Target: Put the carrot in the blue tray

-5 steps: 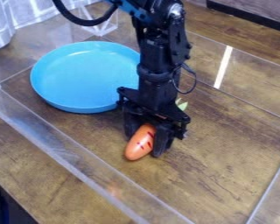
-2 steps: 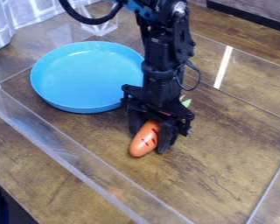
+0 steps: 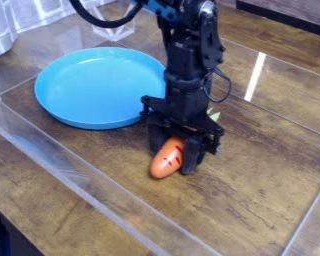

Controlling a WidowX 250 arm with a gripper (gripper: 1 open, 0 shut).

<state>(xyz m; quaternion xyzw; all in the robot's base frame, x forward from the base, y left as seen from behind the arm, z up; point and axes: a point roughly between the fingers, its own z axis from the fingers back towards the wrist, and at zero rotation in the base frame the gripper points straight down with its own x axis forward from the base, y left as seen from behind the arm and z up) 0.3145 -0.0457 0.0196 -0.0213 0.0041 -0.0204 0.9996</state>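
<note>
high frontal view, facing down, fairly close

The arm [image 3: 188, 60] is black and jointed, with a thin dark looping cable [image 3: 107, 22] and a blue patch near its top.

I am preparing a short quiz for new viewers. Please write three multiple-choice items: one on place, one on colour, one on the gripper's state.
1. Where is the carrot?
A) inside the tray
B) outside the tray
C) under the tray

2. What colour is the tray?
A) green
B) white
C) blue

3. How is the gripper?
A) closed on the carrot
B) wide open
C) closed on the tray

Key:
1 B: the carrot is beyond the rim.
2 C: the tray is bright blue.
3 A: the gripper has its fingers around the carrot.
</note>
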